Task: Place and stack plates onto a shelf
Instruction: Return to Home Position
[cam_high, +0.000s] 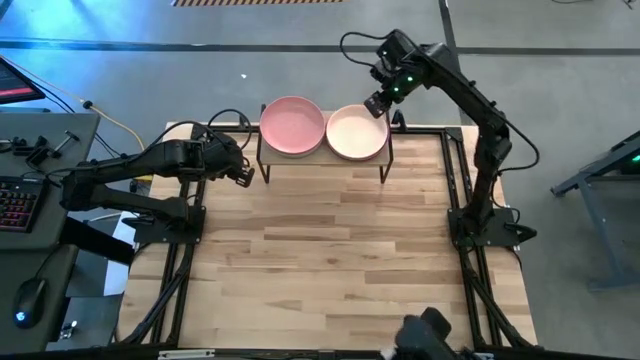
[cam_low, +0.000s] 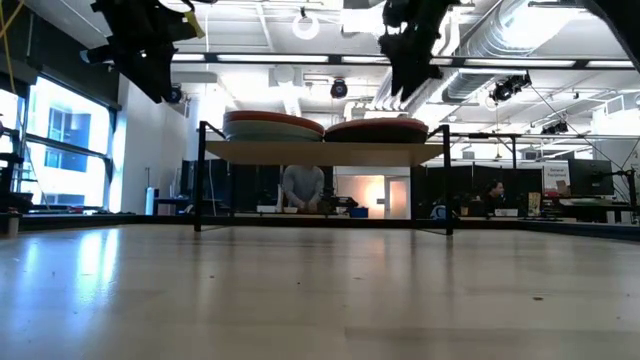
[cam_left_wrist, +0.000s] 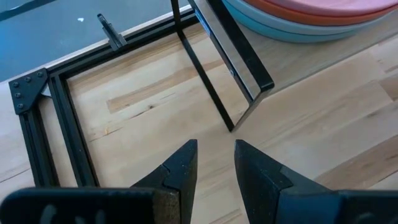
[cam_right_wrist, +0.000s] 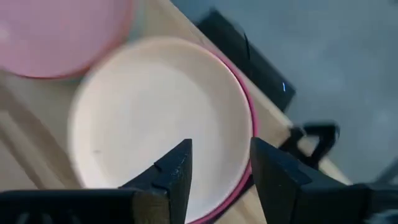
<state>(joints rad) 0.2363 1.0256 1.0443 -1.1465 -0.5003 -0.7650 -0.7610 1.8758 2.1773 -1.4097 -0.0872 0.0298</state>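
I see small low riser shelf (cam_high: 326, 152), light wooden top on thin black legs, at far edge of wooden surface (cam_high: 330, 250). Two plate stacks sit side by side, filling shelf top nearly edge to edge. Round pink plate (cam_high: 292, 125) tops left stack. Round cream plate (cam_high: 357, 133) tops right stack, magenta plate rim (cam_right_wrist: 249, 124) showing beneath. Right gripper (cam_high: 378, 103) hangs over cream plate's far right rim, fingers spread, pinching nothing. Left gripper (cam_high: 243, 175) just beside shelf's left legs, fingers slightly parted, holding nothing. Broad bare wood between shelf and near edge.
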